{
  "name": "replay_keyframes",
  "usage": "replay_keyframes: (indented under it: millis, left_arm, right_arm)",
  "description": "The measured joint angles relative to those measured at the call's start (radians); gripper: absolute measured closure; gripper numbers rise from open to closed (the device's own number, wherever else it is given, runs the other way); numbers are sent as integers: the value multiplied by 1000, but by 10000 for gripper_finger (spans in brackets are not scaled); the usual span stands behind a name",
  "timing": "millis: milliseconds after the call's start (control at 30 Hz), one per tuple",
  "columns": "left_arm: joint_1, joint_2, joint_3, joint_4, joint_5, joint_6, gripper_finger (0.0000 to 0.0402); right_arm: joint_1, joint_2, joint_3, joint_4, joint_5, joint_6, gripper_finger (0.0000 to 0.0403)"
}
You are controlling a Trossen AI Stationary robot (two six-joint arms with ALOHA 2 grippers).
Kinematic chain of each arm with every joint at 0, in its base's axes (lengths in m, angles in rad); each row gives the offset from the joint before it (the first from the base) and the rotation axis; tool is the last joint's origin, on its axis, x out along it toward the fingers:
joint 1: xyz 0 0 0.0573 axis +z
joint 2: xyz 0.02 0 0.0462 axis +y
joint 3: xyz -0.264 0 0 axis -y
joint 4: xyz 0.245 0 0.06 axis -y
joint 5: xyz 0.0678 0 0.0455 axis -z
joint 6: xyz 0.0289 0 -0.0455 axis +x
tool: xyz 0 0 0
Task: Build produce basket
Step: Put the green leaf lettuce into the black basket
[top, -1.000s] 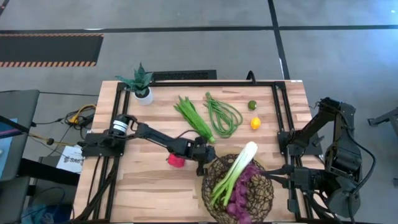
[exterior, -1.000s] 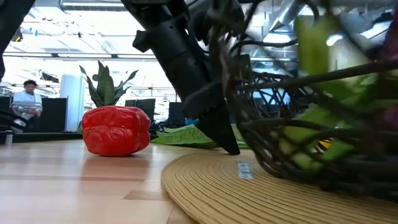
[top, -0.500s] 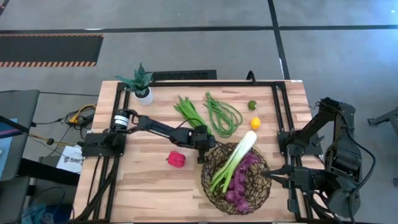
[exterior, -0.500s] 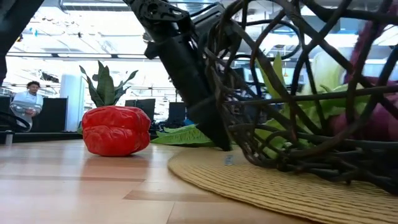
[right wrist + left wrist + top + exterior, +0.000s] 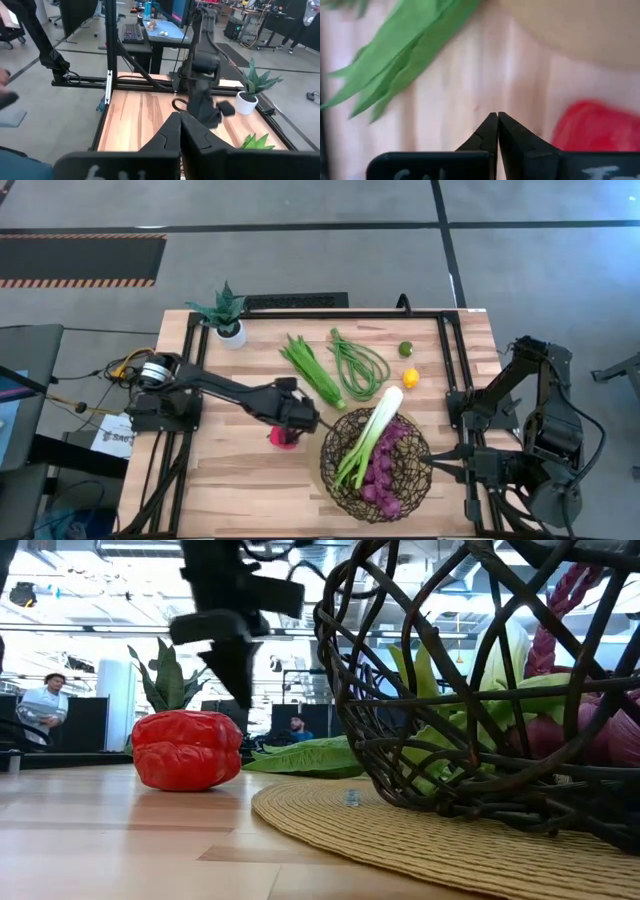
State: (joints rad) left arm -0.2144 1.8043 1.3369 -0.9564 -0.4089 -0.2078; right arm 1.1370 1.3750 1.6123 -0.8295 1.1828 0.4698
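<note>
Left gripper [image 5: 312,420] pulled off the basket rim since the earlier frame, now above the red pepper [image 5: 283,436], fingers pressed together, empty. Right gripper [image 5: 179,117] parked at the table's right edge, jaws together. Next, I'd judge: open wide, drop straight onto the pepper; it's glossy, lumpy, likely to roll. Basket [image 5: 345,478], dark open wire mesh, sits on a woven mat, already holding leek [image 5: 373,434] and purple onions.
</note>
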Motion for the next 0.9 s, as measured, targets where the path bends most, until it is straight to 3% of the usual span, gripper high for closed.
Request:
replay_keyframes:
  millis: [167,367,500,600,800,900]
  left_arm:
    - [0,-40,0,-70,-112,-40,401]
    - [61,-43,0,-66,-44,41,395]
    - [105,-43,1,-74,-25,115,367]
    - [136,-43,1,-81,-47,214,333]
    - [180,-43,1,-38,-176,562,275]
    - [203,-43,2,29,-172,694,257]
  right_arm:
    - [-34,-12,0,-5,-7,-11,371]
    - [-95,-63,0,-16,14,-60,352]
    - [-169,-116,0,-39,23,-61,325]
    - [-228,-148,0,-41,24,-80,294]
    - [-327,-207,0,-22,1,-158,228]
    - [-352,-223,0,-23,-43,-165,208]
